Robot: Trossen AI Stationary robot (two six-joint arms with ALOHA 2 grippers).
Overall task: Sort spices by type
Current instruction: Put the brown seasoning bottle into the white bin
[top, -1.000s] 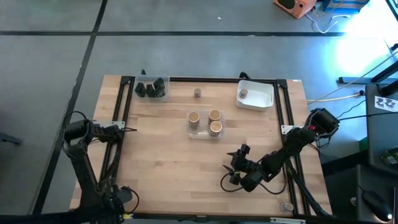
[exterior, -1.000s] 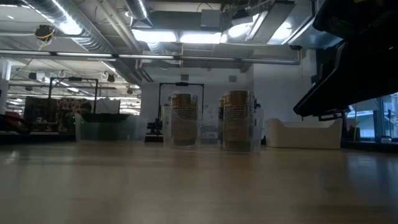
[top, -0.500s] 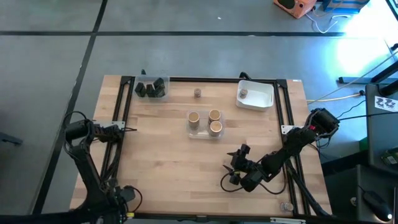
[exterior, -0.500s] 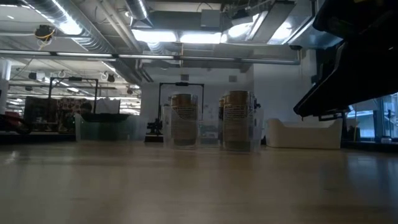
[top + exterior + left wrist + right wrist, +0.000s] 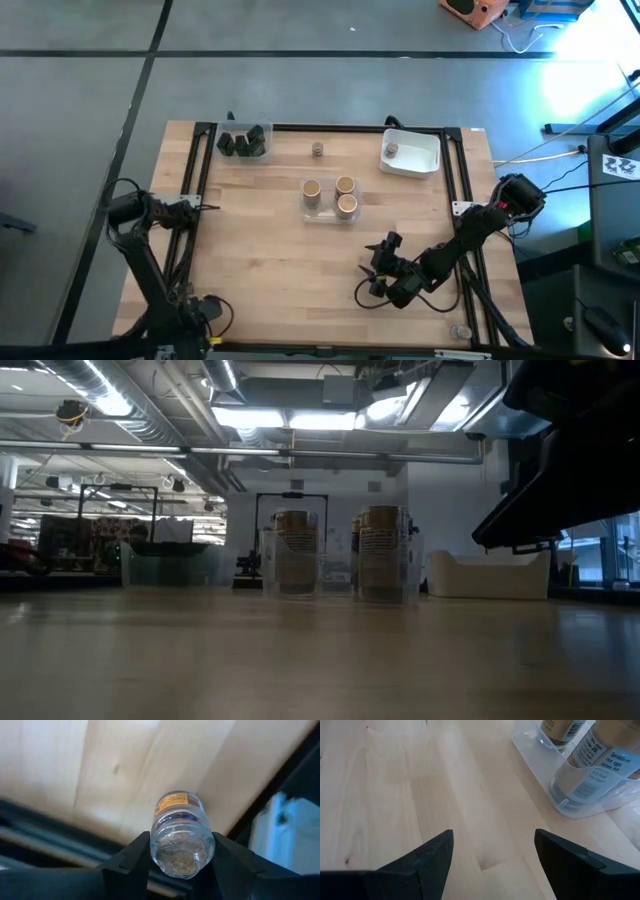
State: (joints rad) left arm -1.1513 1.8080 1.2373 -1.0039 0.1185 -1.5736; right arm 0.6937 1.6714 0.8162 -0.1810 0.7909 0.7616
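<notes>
My left gripper (image 5: 200, 208) is at the table's left edge, above the black frame rail, shut on a tiny clear jar (image 5: 181, 832) of grey-brown spice with an orange label. My right gripper (image 5: 378, 270) is open above bare wood near the table's right front; nothing lies between its fingers (image 5: 492, 865). Three tan cylinders (image 5: 331, 195) stand in a clear tray at the table's middle. Dark blocky jars (image 5: 243, 143) sit in a clear tub at the far left. One tiny jar (image 5: 317, 149) stands on the wood at the far edge, and another (image 5: 392, 150) is inside the white tub. My left gripper pinches the tiny jar's side walls (image 5: 157, 845) between its two fingers. The jar lies along the fingers, one end turned to the wrist camera and the labelled end (image 5: 172, 800) pointing away. The fingers point almost straight down at the table's left side. The jar looks lifted clear of the wood.
The white tub (image 5: 425, 160) sits at the far right. A black frame rail (image 5: 330, 128) runs along the table's far and side edges. The clear tray's corner (image 5: 570, 805) lies ahead of my right gripper. Bare wood spans the front half of the table (image 5: 270, 270).
</notes>
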